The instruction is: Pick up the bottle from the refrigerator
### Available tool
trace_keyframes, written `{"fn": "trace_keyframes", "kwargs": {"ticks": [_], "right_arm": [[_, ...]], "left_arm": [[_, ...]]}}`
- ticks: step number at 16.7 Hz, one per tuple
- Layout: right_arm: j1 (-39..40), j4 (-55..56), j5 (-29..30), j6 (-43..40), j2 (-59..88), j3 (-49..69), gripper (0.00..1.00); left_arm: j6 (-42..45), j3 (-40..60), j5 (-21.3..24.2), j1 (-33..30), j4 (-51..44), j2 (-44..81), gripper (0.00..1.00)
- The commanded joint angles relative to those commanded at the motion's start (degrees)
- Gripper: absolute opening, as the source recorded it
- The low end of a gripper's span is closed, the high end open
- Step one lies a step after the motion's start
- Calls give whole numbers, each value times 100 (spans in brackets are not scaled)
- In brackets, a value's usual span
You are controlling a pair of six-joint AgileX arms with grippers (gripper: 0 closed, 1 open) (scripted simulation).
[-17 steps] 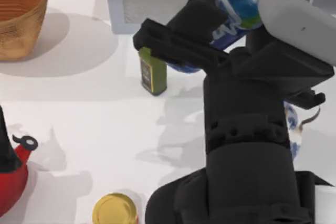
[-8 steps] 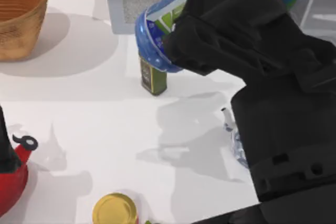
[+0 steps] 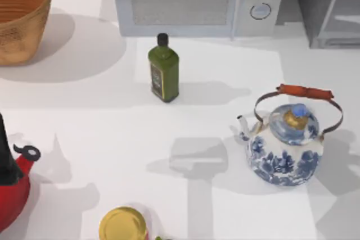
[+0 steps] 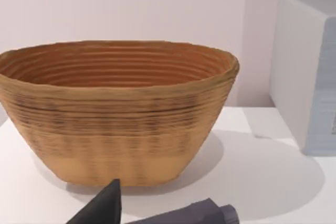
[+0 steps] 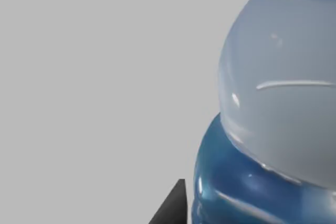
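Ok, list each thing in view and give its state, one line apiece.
bottle: close before the right wrist camera, beside a dark finger tip; grasp not visible.
refrigerator: partly in view at the table's far right.
oil bottle: upright, capped.
microwave: door shut.
kettle: upright, lid on, handle raised.
basket: upright, nothing visible inside.
gold lid: at the near edge.
red object: at the left edge, cut off.

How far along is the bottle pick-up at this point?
Looks nearly done: the right wrist view has the bottle close against the right pincer, apparently lifted, though the grip itself can't be confirmed. The refrigerator stands at the table's far right corner. The left pincer idles by the basket. Left: confirming a secure hold.
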Motion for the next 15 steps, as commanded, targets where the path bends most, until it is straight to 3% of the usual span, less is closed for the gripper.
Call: {"fn": "trace_keyframes", "kwargs": {"ticks": [4, 9, 15], "right_arm": [[2750, 36, 2114, 2335, 2140, -115, 0], [6093, 88, 4816, 5885, 4808, -285, 0], [9295, 167, 7728, 10207, 7568, -493, 0]], "left_arm": [[0, 0, 0, 0, 0, 0, 100], [0, 0, 0, 0, 0, 0, 100], [0, 0, 0, 0, 0, 0, 100]]}}
